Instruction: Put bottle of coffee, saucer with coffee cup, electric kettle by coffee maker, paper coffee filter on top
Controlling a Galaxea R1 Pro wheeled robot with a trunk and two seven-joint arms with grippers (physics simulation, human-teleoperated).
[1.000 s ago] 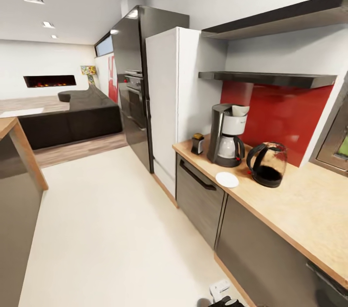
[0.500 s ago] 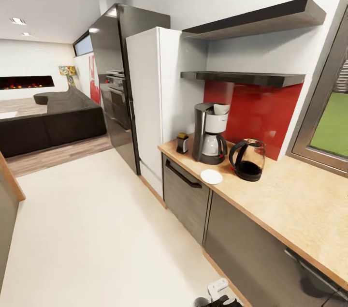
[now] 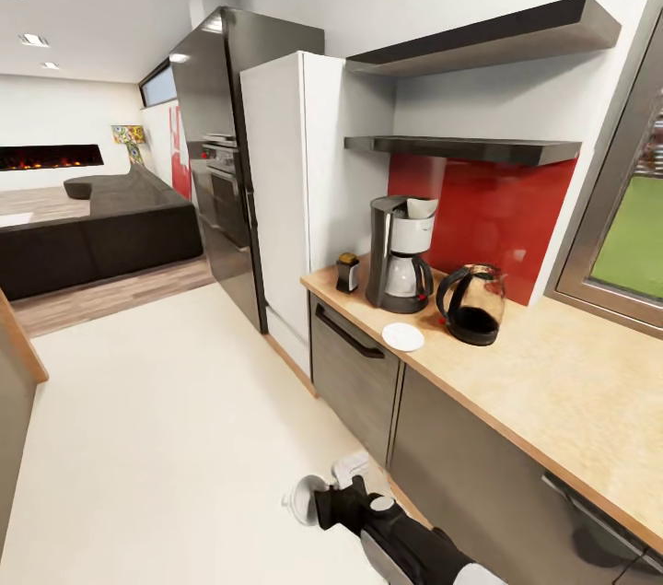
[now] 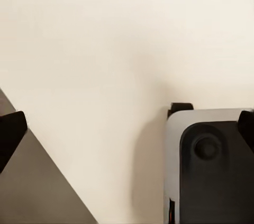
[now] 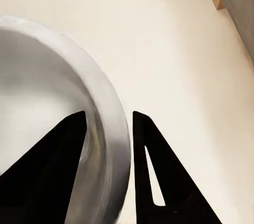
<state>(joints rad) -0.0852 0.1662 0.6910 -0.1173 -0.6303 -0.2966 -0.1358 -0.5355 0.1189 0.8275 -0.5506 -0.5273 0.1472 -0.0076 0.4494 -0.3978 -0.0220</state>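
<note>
The right gripper [image 3: 304, 500] has just risen into the head view, jaws pinching the cup [image 3: 302, 500] by its rim. The left jaws look spread. The saucer [image 3: 403, 337] sits on the countertop just beside the maker [image 3: 398, 253], awaiting the cup.

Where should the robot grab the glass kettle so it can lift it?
Best by the black loop handle of the electric kettle. It stands upright on the countertop with the handle on the side facing the coffee maker, so a claw could likely come from that side and close around the loop, keeping off the round glass body.
</note>
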